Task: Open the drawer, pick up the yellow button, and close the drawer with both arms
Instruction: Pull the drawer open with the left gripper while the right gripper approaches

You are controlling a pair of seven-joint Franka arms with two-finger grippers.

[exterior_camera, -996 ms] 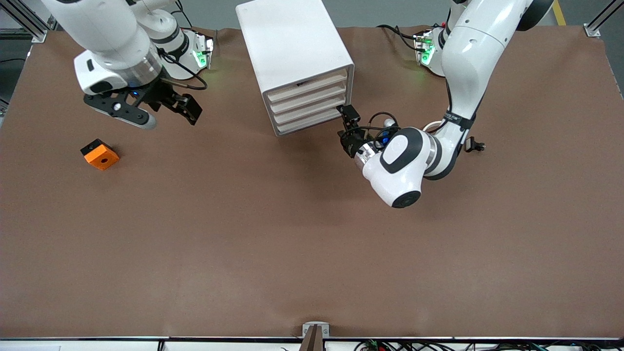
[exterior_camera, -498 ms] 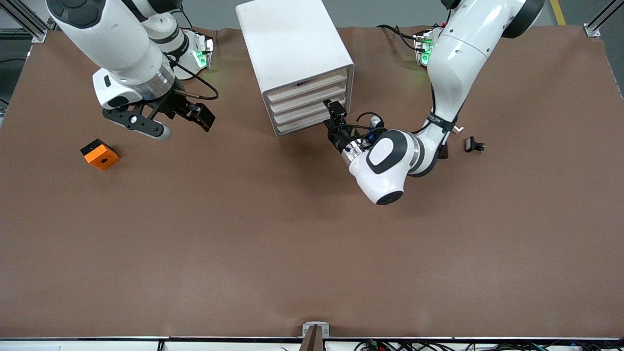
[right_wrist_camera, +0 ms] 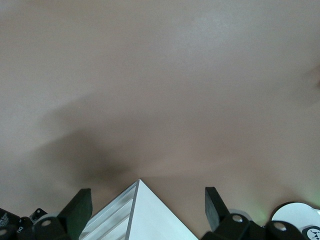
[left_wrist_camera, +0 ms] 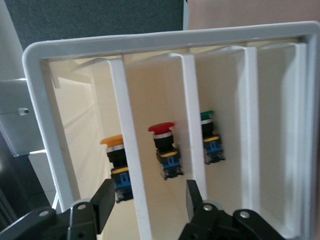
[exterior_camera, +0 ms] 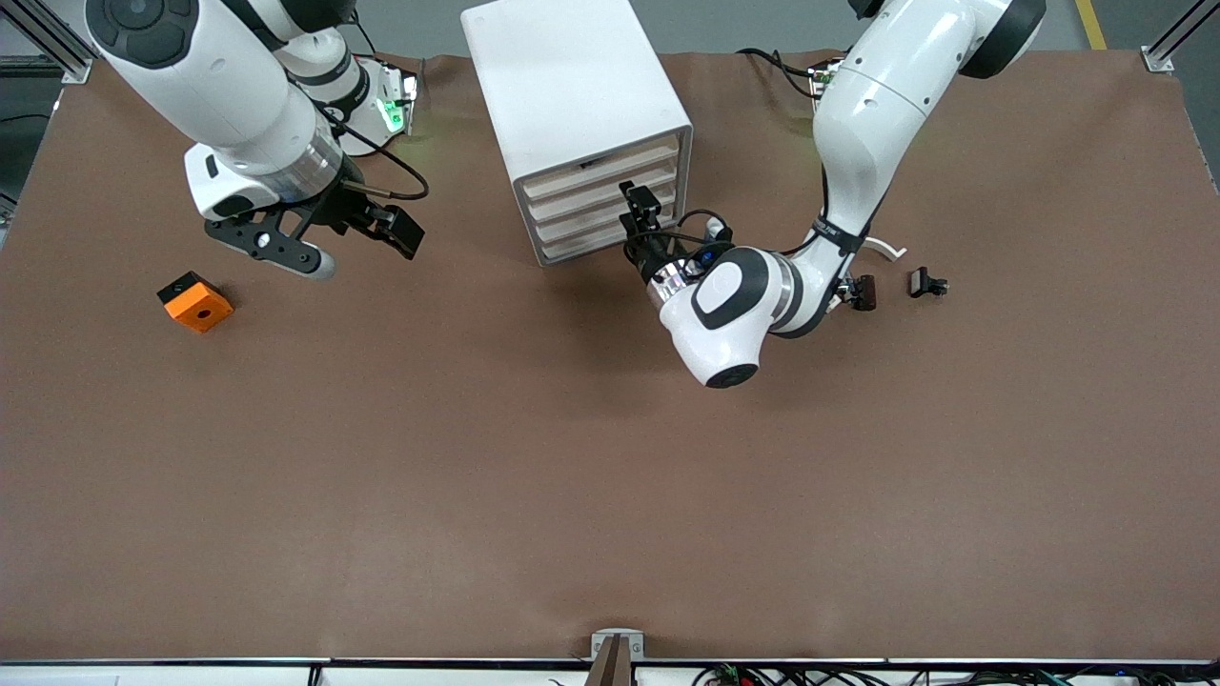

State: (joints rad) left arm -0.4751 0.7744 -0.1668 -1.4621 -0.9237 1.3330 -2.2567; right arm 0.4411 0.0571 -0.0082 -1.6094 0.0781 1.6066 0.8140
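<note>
The white cabinet [exterior_camera: 572, 86] stands at the table's back middle, all four drawers pushed in. The topmost drawer [exterior_camera: 602, 164] shows as a cream front. My left gripper [exterior_camera: 640, 204] is open right at the drawer fronts. In the left wrist view its fingers [left_wrist_camera: 103, 204] straddle one white drawer edge [left_wrist_camera: 131, 190]. The button [left_wrist_camera: 112, 150], yellow cap on a dark body, sits inside the outermost drawer [left_wrist_camera: 90, 125]. My right gripper [exterior_camera: 396, 232] hangs open and empty over the table beside the cabinet, toward the right arm's end. The cabinet's corner [right_wrist_camera: 150, 215] shows between its fingers [right_wrist_camera: 80, 206].
A red-capped button [left_wrist_camera: 162, 135] and a green-capped one [left_wrist_camera: 208, 122] sit in the neighbouring drawers. An orange square block with a hole [exterior_camera: 195, 301] lies near the right arm's end. Small black clips [exterior_camera: 925, 282] and a white curved band [exterior_camera: 888, 250] lie under the left arm.
My left gripper has moved from the cabinet's lower corner across and up the drawer fronts. My right arm has shifted a little toward the cabinet.
</note>
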